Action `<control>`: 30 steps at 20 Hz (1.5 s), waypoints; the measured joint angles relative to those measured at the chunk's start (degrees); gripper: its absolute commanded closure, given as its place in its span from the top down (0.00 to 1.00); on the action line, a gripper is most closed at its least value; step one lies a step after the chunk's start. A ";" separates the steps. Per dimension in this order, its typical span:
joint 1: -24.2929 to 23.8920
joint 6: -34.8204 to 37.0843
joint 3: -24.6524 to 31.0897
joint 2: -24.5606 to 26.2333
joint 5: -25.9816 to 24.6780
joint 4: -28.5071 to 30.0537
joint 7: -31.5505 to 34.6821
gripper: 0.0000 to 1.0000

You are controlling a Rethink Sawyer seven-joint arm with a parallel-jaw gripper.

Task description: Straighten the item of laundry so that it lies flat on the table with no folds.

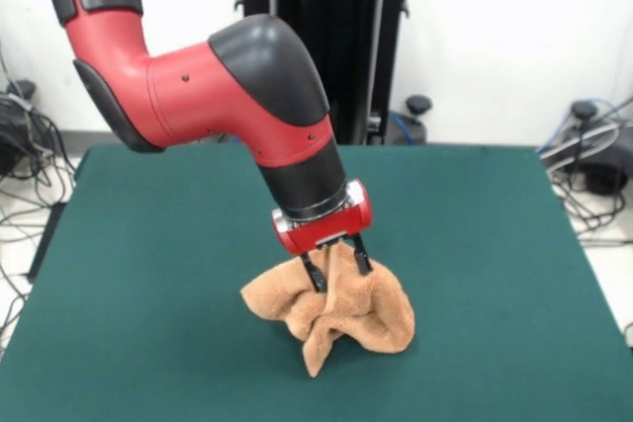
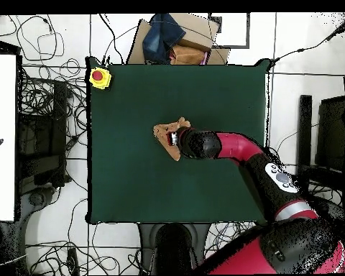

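Your hand point(image 1: 336, 269) is down on the towel point(image 1: 336, 308), fingers point(image 1: 314, 274) either side of a raised ridge of cloth. It looks clamped on that fold, though the front view makes it hard to be sure. The towel sits bunched in a crumpled heap right under the hand, roughly mid table point(image 1: 148, 274), well away from the yellow button box point(image 2: 99, 77) at the corner. Try lifting just enough to let it hang, then drag slowly away from the heap so the folds pull out. Don't yank, or it'll just re-bunch.
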 measured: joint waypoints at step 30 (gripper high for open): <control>-1.70 0.43 2.49 1.60 0.14 2.66 -5.67 1.00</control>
